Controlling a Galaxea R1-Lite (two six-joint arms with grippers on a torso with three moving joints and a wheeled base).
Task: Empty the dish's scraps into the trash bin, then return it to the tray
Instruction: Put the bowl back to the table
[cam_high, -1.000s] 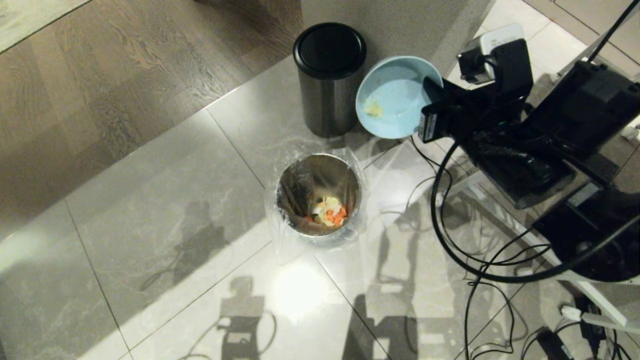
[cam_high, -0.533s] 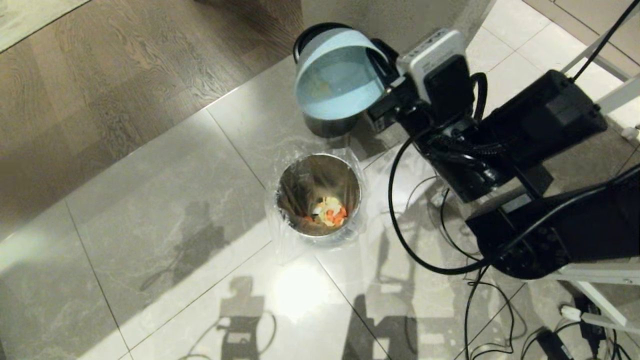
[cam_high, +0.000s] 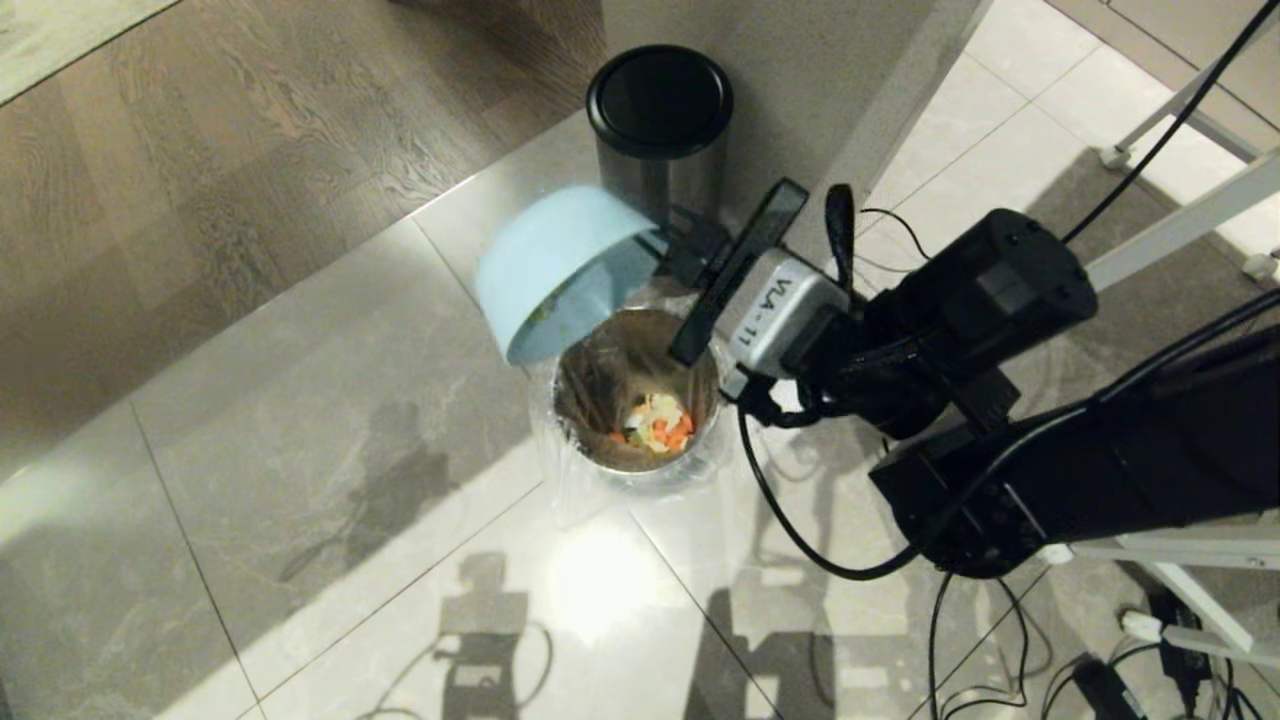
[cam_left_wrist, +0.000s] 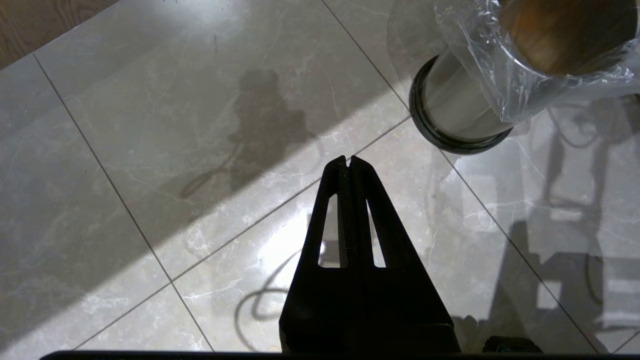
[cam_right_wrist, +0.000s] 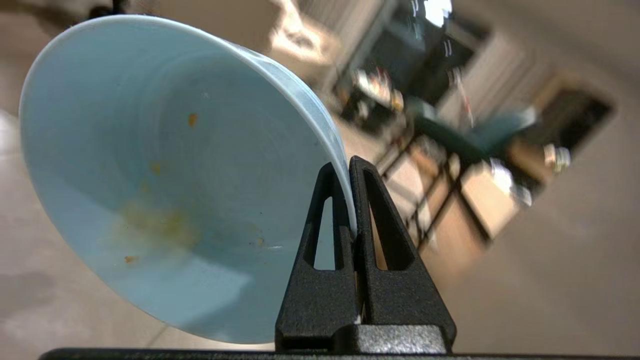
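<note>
two bins: the trash bin (cam_high: 640, 395) at frame centre in the head view, a taller dark bin (cam_high: 658, 125) above it
right gripper (cam_high: 668, 252): pinched tight on the rim of the dish (cam_high: 555, 270)
dish: tipped steeply, mouth facing down over the trash bin's upper-left edge (yellowish smears inside)
scraps (cam_high: 657, 423): lying at the bottom of the trash bin
left gripper (cam_left_wrist: 349, 162): fingers pressed together on nothing, over the floor tiles (cam_left_wrist: 150, 100) near the trash bin
tray: not in any view
</note>
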